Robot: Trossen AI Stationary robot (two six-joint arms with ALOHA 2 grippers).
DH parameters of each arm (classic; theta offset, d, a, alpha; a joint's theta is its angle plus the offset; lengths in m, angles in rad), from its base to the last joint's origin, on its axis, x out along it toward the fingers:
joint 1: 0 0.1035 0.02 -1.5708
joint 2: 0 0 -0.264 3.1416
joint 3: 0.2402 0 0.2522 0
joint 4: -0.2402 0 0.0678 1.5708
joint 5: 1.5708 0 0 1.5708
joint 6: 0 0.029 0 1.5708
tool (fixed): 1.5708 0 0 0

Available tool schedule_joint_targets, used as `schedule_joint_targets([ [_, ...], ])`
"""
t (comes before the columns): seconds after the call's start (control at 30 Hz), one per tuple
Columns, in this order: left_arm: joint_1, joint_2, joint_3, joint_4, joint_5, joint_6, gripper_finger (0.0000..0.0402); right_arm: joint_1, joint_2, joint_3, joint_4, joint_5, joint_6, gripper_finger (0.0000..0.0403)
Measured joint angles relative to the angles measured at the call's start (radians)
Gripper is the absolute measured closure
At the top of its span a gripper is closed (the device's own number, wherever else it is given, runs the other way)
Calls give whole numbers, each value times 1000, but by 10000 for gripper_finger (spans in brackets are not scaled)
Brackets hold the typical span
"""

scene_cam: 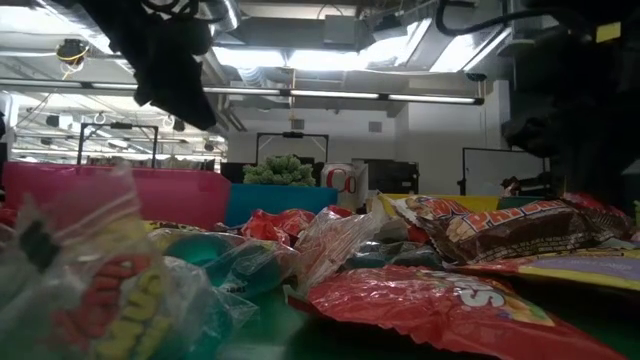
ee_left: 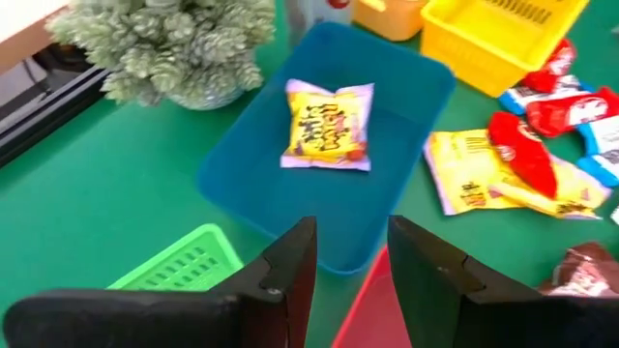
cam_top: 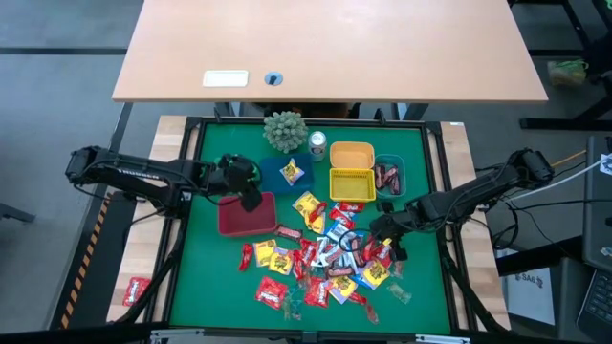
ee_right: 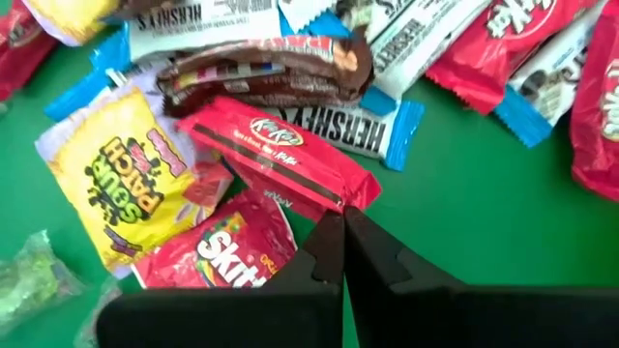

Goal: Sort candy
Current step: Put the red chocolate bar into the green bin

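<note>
Right end effector (ee_right: pixel 341 235) down on the candy pile (cam_top: pixel 320 258), fingers pressed together.
From here I see its tips at the edge of a red KitKat bar (ee_right: pixel 276 150), but can't tell if they pinch the wrapper. Left end effector (ee_left: pixel 350 253) spread, holding nothing, above the blue bin (ee_left: pixel 329 155), which has one yellow candy (ee_left: pixel 329 126) in it. Pile sits mid green counter (cam_top: pixel 210 277).

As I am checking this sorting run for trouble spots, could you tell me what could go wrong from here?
1. The right pincer is shut at the edge of a red KitKat in an overlapping pile; the grip may slip or drag neighbours such as the Skittles pack.
2. The left pincer hangs open above the blue bin, crowded by other bins.
</note>
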Motion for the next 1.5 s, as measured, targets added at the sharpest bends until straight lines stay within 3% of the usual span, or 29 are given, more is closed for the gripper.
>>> schedule_joint_targets([
  [0.37, -73, 24, 0, 115, 0, 1, 285, 0, 0, 37, -38, 19, -1, 402],
  [0.6, -127, 150, 0, 311, 7, 2, 285, 0, 0, 37, -63, 19, -1, 403],
  [0.8, -145, 230, 0, 347, 32, 2, 285, 0, 0, 37, -53, -29, -7, 388],
  [0.97, -148, 257, 0, 347, 42, 2, 285, 0, 0, 37, -47, -61, -25, 349],
  [1.3, -148, 257, 0, 349, 42, 1, 285, 0, 62, 36, -34, -52, -107, 220],
  [1.5, -148, 257, 0, 356, 42, 1, 285, 0, 160, 36, -18, -42, -183, 192],
])
